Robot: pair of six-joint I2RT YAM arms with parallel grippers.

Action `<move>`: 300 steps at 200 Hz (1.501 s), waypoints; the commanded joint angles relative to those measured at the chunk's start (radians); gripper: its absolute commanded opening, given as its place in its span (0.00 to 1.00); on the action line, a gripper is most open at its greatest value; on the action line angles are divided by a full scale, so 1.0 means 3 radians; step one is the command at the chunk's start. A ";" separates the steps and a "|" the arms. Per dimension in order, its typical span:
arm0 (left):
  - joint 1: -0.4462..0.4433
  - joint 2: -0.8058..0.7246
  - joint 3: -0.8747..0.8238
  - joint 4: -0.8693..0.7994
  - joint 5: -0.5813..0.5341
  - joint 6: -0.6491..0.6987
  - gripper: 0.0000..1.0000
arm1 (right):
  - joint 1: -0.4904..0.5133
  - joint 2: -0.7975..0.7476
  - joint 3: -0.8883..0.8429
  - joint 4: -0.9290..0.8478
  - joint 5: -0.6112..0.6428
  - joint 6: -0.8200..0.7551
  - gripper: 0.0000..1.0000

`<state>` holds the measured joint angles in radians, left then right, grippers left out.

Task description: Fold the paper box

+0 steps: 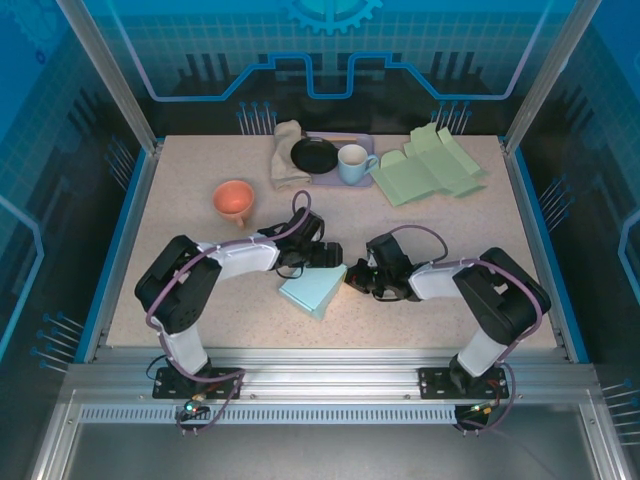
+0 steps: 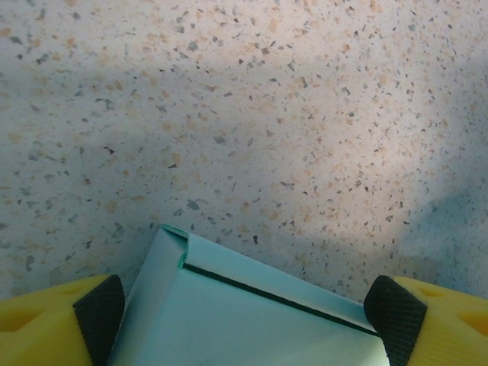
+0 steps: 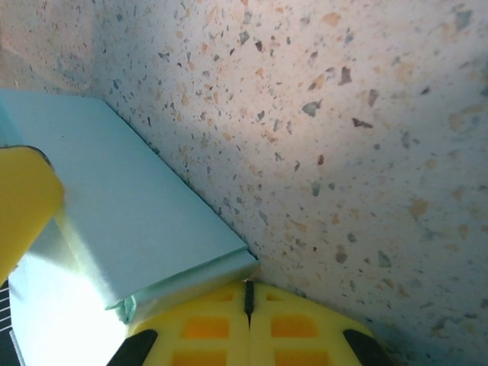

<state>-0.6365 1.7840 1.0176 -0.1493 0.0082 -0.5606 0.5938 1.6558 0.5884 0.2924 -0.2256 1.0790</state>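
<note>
Flat box (image 1: 315,288) lies diagonally. Left gripper (image 2: 248,309) straddles its far corner, fingers spread; right gripper (image 3: 248,296), fingers together, sits at its right corner. Bare table (image 1: 450,225) lies beyond.

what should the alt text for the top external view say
The left gripper and right gripper meet at a pale blue-green paper box near the front centre of a speckled table. At the back lie an orange cup, a beige cloth, a tray with a black plate and a mug, and flat green box sheets.
</note>
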 commanded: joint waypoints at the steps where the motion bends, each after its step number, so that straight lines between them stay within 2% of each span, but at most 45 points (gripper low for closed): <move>1: -0.0184 -0.0051 0.0019 -0.0177 0.0039 -0.0268 0.88 | -0.0021 -0.0052 0.0036 -0.0144 0.0308 -0.0213 0.00; 27: 0.0059 -0.0112 -0.0073 -0.0114 -0.0103 -0.0424 0.89 | -0.0040 -0.0222 0.0321 -0.0766 0.0529 -0.0492 0.00; 48: 0.0163 -0.0072 -0.0063 -0.0114 -0.0177 -0.0457 0.93 | -0.0103 -0.0259 0.0495 -0.1134 0.0748 -0.0615 0.00; 72: 0.0282 -0.0167 -0.0127 -0.0152 -0.0181 -0.0505 0.96 | -0.0161 -0.0447 0.0415 -0.1283 0.0783 -0.0646 0.00; 98: 0.0304 -0.0599 -0.0423 -0.0174 -0.0260 -0.0543 0.99 | -0.0108 -0.0748 0.0225 -0.1467 0.0739 -0.0724 0.00; 140: 0.0281 -0.1177 -0.1236 0.0139 -0.0006 -0.0652 0.99 | 0.0147 -0.1286 -0.0449 -0.1148 0.0501 -0.0400 0.00; 179: 0.0164 -0.1462 -0.1484 0.0193 0.0095 -0.0769 0.99 | 0.0551 -0.1517 -0.0603 -0.1091 0.0585 -0.0176 0.00; 212: -0.0132 -0.1633 -0.1470 0.0000 -0.0115 -0.0857 0.99 | 0.0804 -0.1429 -0.0563 -0.1020 0.0604 -0.0064 0.00; 253: -0.0294 -0.1825 -0.1502 -0.0386 -0.0488 -0.0969 0.99 | 0.1081 -0.1272 -0.0497 -0.0896 0.0609 0.0071 0.00; 300: -0.0335 -0.1958 -0.1646 -0.0289 -0.0304 -0.1039 0.99 | 0.1248 -0.1057 -0.0446 -0.0699 0.0594 0.0190 0.00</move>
<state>-0.7216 1.2148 0.5507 -0.2237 -0.0933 -0.8413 0.9417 1.3060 0.4210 0.0395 -0.0494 1.1011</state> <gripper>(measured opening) 0.987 0.042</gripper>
